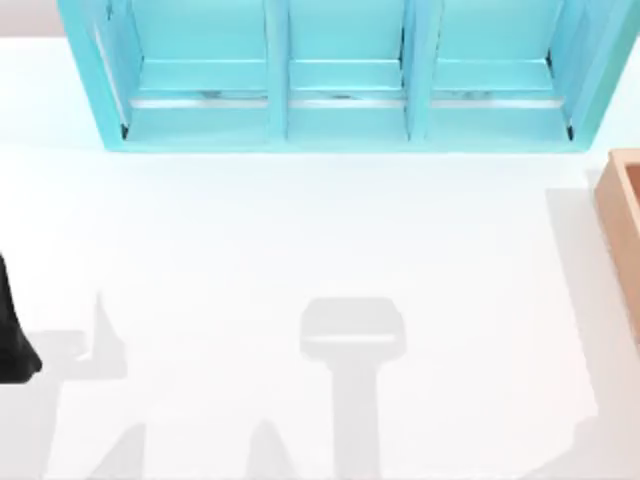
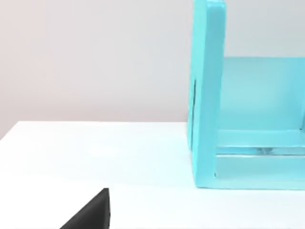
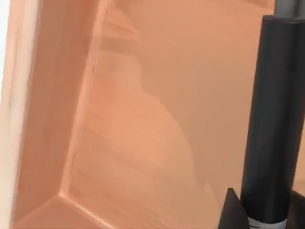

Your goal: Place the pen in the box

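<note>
The pen (image 3: pixel 276 109) appears in the right wrist view as a slim black barrel with a white band at its lower end, standing over the inside of the tan wooden box (image 3: pixel 119 143). My right gripper (image 3: pixel 262 215) is shut on the pen, and one black finger (image 3: pixel 233 210) shows beside the barrel. The pen hangs above the box floor, close to a wall and an inner corner. In the top view one corner of the box (image 1: pixel 625 215) shows at the table's right edge. My left arm (image 1: pixel 12 340) is parked at the left edge, its gripper (image 2: pixel 90 214) low over the table.
A large cyan three-compartment shelf unit (image 1: pixel 340 80) stands along the back of the white table (image 1: pixel 320 250); its end wall (image 2: pixel 207 95) rises ahead of the left wrist camera. Grey shadows of the arms lie on the tabletop's front half.
</note>
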